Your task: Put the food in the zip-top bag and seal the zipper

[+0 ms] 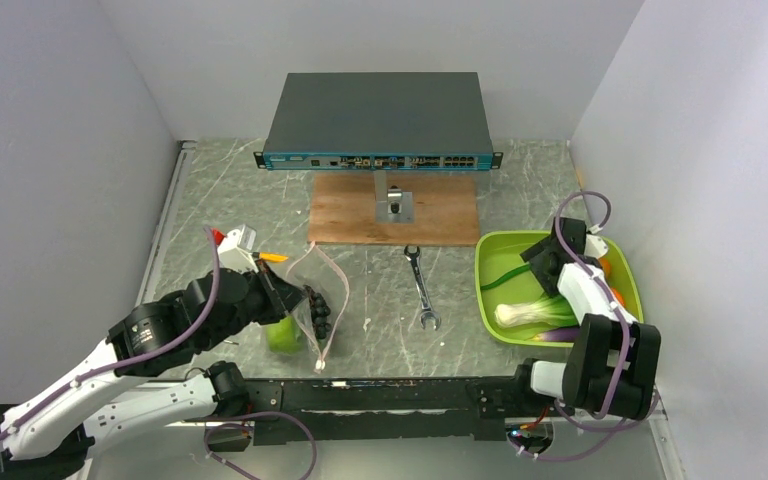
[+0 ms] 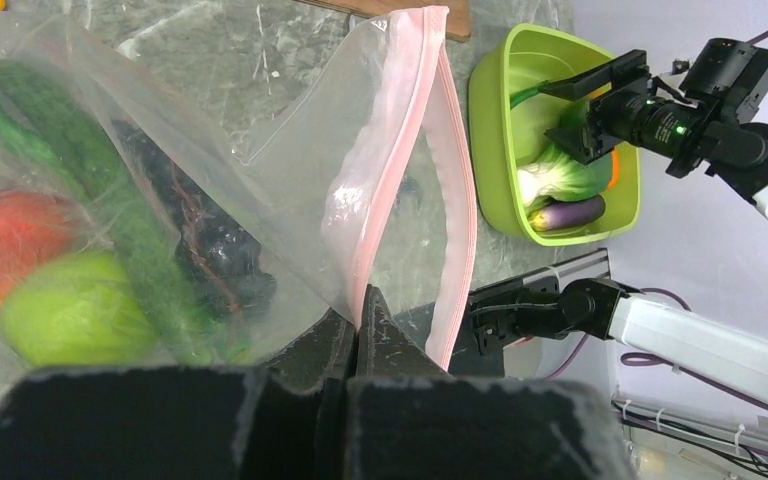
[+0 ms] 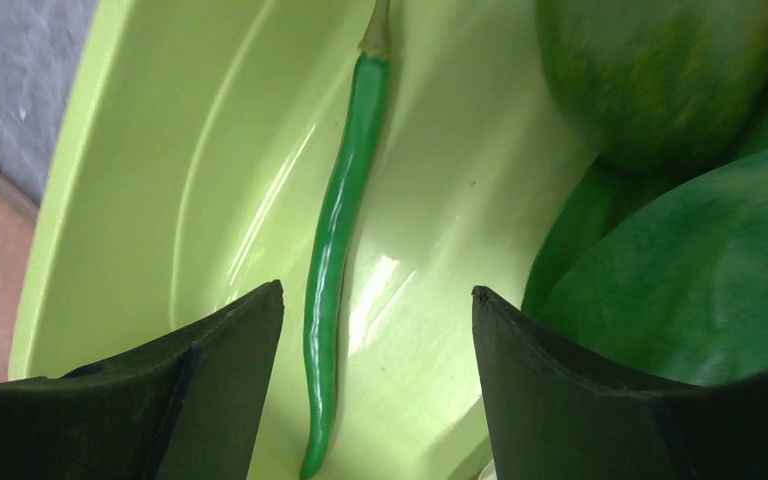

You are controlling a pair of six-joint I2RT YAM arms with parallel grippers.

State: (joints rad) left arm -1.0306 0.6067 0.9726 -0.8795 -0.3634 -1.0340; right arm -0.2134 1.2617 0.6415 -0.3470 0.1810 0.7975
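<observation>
The left gripper (image 2: 358, 305) is closed tight, its two fingers pinching one lip of the zip-top bag (image 2: 290, 130) right at the pink zipper (image 2: 400, 110). The other lip of the mouth falls away to the side, so the mouth gapes and the zipper is unsealed. The bag lies on the marble-patterned table (image 1: 380, 310) at the left, just ahead of that gripper. Through its crinkled plastic show a red fruit (image 2: 15, 235), a green apple (image 2: 70, 310), a bunch of black grapes (image 2: 205, 255) and a long dark-green vegetable (image 2: 110, 200), all packed close together. The right gripper (image 3: 375, 300) stands wide open and holds nothing. It points down into the lime-green tray (image 3: 160, 150) at the right side of the table, with a slim green chili pepper (image 3: 338, 250) lying on the tray floor in the gap between its fingers; whether the fingertips touch the tray cannot be told. Beside the chili pepper sits a round green fruit (image 3: 660, 80). A bok choy (image 2: 560, 178) and a purple eggplant (image 2: 572, 213) rest at the tray's near end. Between bag and tray lies a wrench (image 1: 421, 288), beyond it a wooden board (image 1: 392, 210), and behind that a dark network switch (image 1: 378, 115).
</observation>
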